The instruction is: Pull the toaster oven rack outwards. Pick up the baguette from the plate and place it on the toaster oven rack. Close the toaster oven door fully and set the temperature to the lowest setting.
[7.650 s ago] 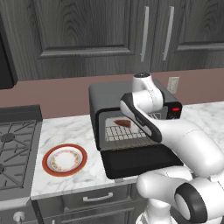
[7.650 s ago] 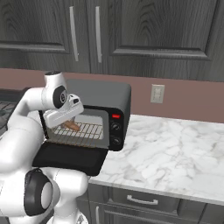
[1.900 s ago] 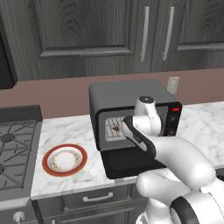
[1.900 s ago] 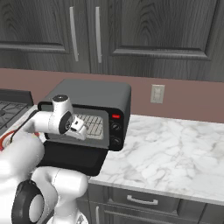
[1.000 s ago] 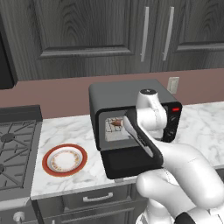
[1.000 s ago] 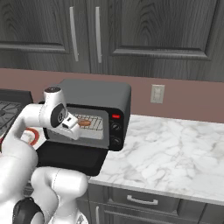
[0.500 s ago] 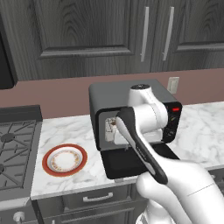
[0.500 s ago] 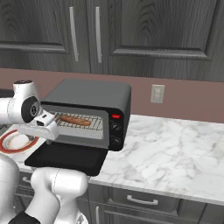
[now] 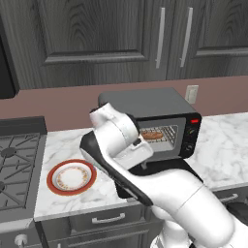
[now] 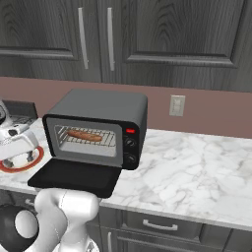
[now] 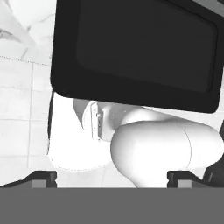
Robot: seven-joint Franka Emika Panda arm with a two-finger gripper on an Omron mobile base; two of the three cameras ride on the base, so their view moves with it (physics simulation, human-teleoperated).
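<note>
Gripper [image 11: 112, 177] is seen wide open and empty, above the lowered toaster oven door [image 10: 76, 176]. Baguette [image 10: 84, 135] is laid on the toaster oven rack [image 10: 88, 140] inside the toaster oven [image 10: 103, 108]. Plate [image 9: 71, 177] is set on the bench [image 10: 197, 172], left of the oven.

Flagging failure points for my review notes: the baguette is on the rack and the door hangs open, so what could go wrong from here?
1. The toaster oven door lies flat, overhanging the counter edge; the open claw looks down at it from in front, so a lift may slip off.
2. The arm sits beside the plate and could knock it.
3. The knobs are small and close together, so the wrong one may get turned.
</note>
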